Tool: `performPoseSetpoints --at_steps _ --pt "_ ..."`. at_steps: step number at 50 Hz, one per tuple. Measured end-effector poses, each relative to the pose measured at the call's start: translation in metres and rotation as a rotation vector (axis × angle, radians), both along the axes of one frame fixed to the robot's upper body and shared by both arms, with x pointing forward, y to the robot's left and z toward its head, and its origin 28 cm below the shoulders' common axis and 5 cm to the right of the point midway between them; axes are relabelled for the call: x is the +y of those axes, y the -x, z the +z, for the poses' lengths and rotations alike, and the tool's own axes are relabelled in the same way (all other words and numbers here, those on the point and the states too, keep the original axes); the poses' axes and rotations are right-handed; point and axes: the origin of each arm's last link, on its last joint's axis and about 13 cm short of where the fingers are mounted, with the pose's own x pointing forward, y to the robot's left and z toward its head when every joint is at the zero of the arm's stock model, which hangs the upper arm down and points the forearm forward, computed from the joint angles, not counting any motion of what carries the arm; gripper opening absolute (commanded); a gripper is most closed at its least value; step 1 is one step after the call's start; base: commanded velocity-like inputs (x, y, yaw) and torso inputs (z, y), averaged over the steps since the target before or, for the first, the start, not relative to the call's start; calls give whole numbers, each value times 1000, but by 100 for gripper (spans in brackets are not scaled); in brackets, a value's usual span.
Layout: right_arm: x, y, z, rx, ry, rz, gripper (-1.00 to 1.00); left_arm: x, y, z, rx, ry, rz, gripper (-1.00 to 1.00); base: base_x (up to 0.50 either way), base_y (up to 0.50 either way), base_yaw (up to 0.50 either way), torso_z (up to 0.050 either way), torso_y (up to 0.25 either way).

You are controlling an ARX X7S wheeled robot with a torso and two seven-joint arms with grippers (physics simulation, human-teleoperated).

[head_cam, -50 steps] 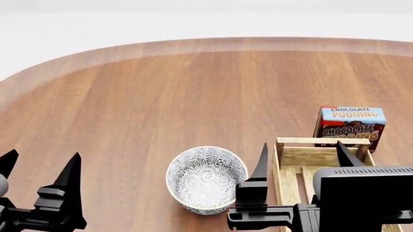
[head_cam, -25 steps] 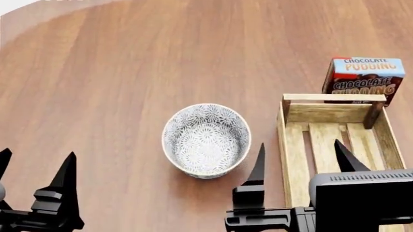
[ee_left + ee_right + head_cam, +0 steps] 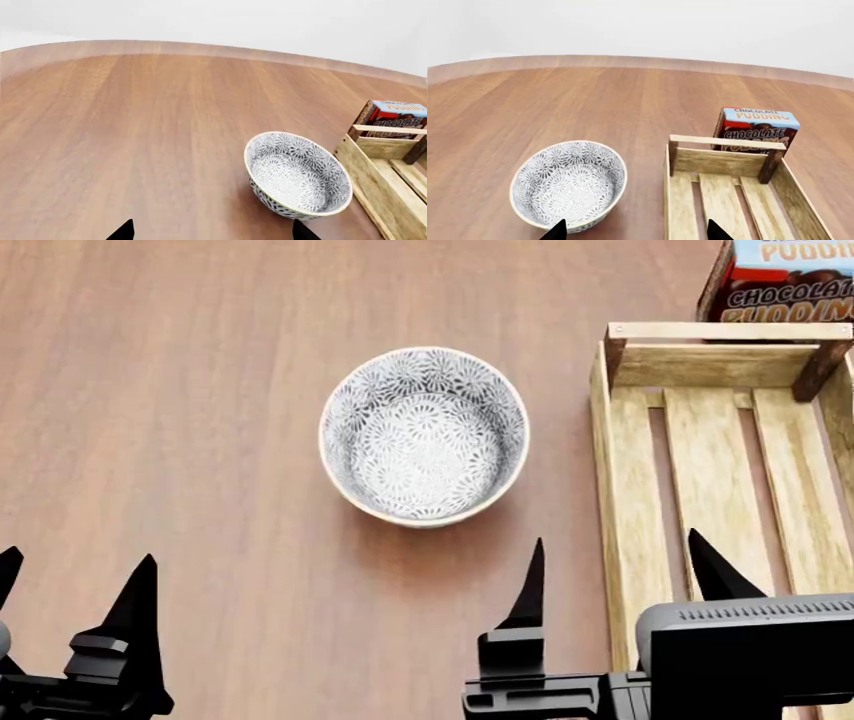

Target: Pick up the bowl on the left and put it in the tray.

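Head view looks steeply down on a brown wood-grain surface [image 3: 200, 390] with the round, deep white ceramic bowl patterned all over in dense grey-blue flowers [image 3: 424, 435] standing upright near the middle, its rim whole and its inside holding nothing. Just beside it, apart by a narrow strip of bare wood, lies the long light-wood crate with a slatted bottom and low sides [image 3: 618, 500]; a raised crossbar spans its far end, and the slats show dark gaps between them. A chocolate pudding box in red, blue and brown [image 3: 787, 285] stands upright just beyond that far end — whether it touches the crate cannot be told.

Left claw [image 3: 67, 585] sits at the near edge of the view, its two black pointed fingers spread wide and holding nothing, well apart from the bowl with plain surface between. Right claw [image 3: 614, 570] is likewise spread and bare; one finger points up over the strip beside the bowl, the other over the crate's slats.

From the wrist views the surface runs wide and open on the bowl's left and far sides, out to a curved rim — a pale wall lies beyond. The bowl is narrower than the crate.
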Motion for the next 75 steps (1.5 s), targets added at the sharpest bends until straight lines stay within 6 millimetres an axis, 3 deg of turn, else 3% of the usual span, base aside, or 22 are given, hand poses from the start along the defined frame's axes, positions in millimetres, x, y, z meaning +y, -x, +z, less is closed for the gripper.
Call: performPoseSetpoints --at_steps 15,22,36,48,75 --pt "0 -3 -3 -9 18 -8 100 0 0 0 2 1 1 100 0 0 0 0 -250" --pt "-2 -12 -6 -13 63 -22 100 -1 1 -4 15 -9 -10 100 0 0 0 0 0" --pt "-2 -56 6 -63 384 37 100 -2 0 -15 49 -25 -26 100 0 0 0 0 0" --pt "1 -89 18 -65 701 189 100 -3 0 -21 66 -35 -37 100 0 0 0 0 0" --pt "5 -126 17 -7 1107 298 100 -5 1 -24 76 -41 -54 100 0 0 0 0 0"
